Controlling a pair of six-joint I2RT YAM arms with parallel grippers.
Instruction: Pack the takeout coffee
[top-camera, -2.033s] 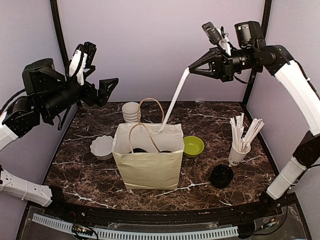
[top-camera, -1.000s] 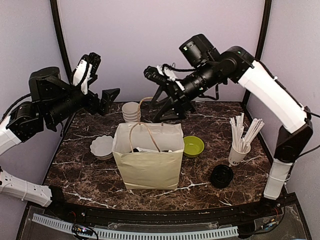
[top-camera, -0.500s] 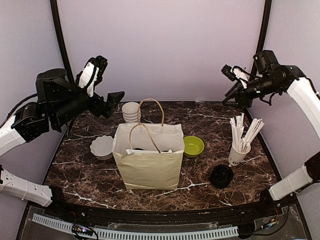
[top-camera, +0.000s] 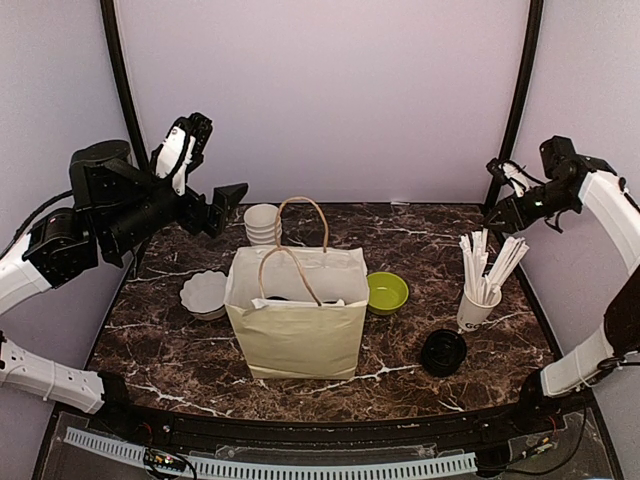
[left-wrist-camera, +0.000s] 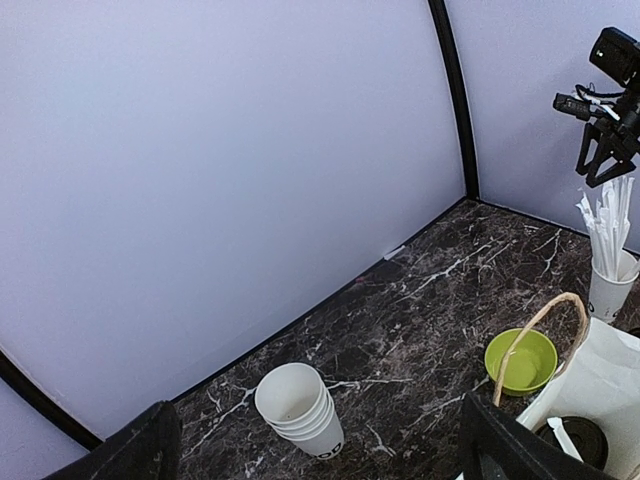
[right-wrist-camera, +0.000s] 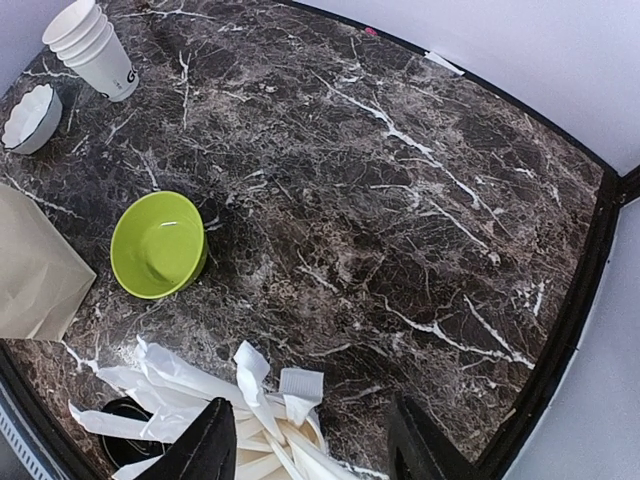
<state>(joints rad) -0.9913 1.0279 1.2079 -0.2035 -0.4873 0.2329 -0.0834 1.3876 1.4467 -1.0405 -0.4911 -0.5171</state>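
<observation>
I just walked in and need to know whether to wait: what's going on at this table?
Two robot arms are packing takeout coffee into a paper bag. Right now neither holds anything: the left gripper hangs high at the left, jaws wide open, and the right gripper hovers above the cup of sticks, jaws apart and empty. Inside the bag a black lid and a white stick show. A loose lid lies on the table beside the cup of sticks.
</observation>
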